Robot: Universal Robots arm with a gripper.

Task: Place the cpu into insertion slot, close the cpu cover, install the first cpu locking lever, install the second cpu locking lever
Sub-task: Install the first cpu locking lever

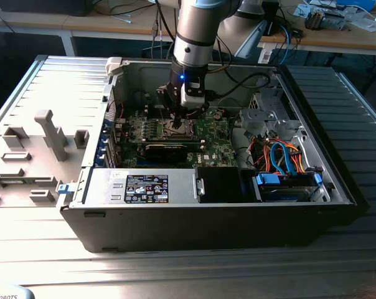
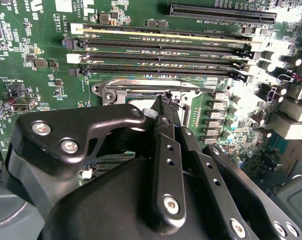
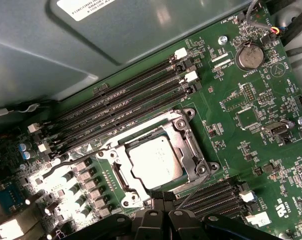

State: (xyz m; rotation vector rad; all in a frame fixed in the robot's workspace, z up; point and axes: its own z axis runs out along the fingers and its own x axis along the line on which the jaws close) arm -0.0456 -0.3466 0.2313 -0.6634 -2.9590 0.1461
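The cpu (image 3: 155,161) already lies seated in the insertion slot (image 3: 183,131), silver face up, with the cpu cover (image 3: 125,176) folded down around it so that the chip shows through the cut-out centre. In the exterior view the socket sits in the middle of the green motherboard (image 1: 214,144) inside the open computer case (image 1: 194,218), which rests on the slatted surface (image 1: 45,99). The pincer (image 3: 162,199) stands right over the near edge of the socket; in both wrist views its fingertips (image 2: 162,107) are drawn together into a narrow point with nothing visibly between them, touching or nearly touching a thin wire lever (image 3: 193,190) beside the socket frame. Placing and covering look finished, so the step in hand seems to be a locking lever. That calls for a steady push on the thin wire, downward and sideways, without slipping onto the memory slots (image 3: 126,97) just beside.
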